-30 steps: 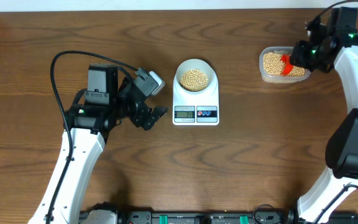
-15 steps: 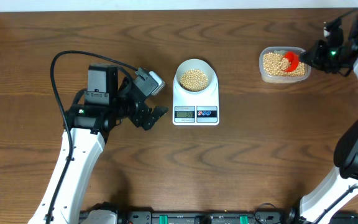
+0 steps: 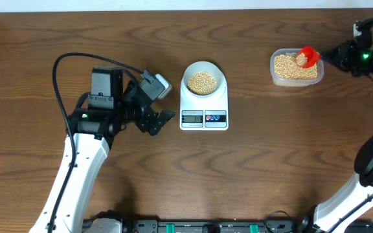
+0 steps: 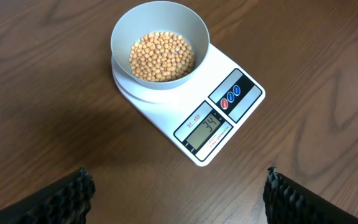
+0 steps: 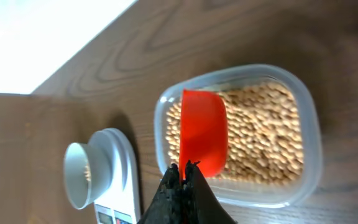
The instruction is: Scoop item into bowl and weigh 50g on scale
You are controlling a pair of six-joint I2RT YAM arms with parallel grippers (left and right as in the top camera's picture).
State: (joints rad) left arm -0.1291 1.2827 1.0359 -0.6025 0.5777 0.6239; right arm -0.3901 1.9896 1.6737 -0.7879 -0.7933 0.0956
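The beans (image 4: pixel 161 56) weighed so far are heaped in the bowl (image 4: pixel 194 28), which is seated on the scale (image 4: pixel 160 109) straight ahead of the left gripper (image 4: pixel 179 194). The display (image 4: pixel 205 129) is read as 34, so the fifty-gram target is judged not yet met. The left fingers (image 4: pixel 73 193) are spread wide and nothing is held between them; they are poised near the scale but apart from it.

The stock of beans is kept in the clear tub (image 5: pixel 312 143), just beyond and beneath the right fingertips (image 5: pixel 169 186). The right gripper (image 5: pixel 182 177) is pinched fully shut on the handle of the red scoop (image 5: pixel 204 130), whose cup is poised over the tub. Beans can be seen in the cup.

The bowl lies well away from the right fingers, across bare table (image 3: pixel 271 162). Beans can therefore be shed in transit if the scoop is tilted or swung sharply, and round beans are likely to roll far.

Only a modest shortfall is left, so the target can be overshot if a full cup is tipped at once. The thin handle may also be twisted between the pads under load. The reading can be spoiled if the bowl's rim is struck, or if the scale is brushed by the nearby left fingers.
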